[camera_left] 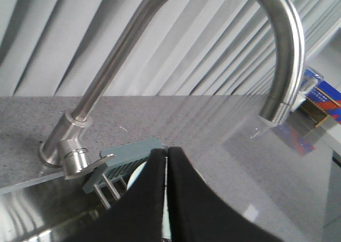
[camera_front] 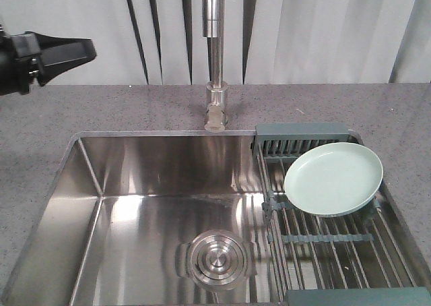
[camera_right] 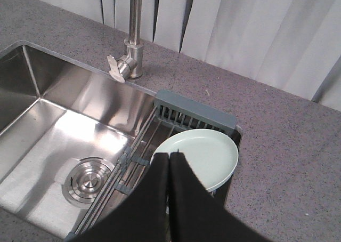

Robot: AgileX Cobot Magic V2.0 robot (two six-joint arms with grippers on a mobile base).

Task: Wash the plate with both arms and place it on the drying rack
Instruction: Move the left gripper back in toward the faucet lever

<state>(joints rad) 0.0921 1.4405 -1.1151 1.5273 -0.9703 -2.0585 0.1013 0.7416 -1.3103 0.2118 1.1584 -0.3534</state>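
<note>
Jaws of both grippers, left (camera_left: 166, 162) and right (camera_right: 169, 164), are pressed closed on nothing. Plate (camera_front: 333, 178) lies tilted on the rack (camera_front: 323, 242) across the sink's (camera_front: 135, 205) right side.

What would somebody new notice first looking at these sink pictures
The pale mint-green plate stands out first, lying tilted on the steel-rod drying rack over the right side of the sink. Next comes the tall steel faucet rising from the grey counter behind the basin, with the round drain shining below. The left gripper and right gripper show black fingers pressed shut, holding nothing.
</note>
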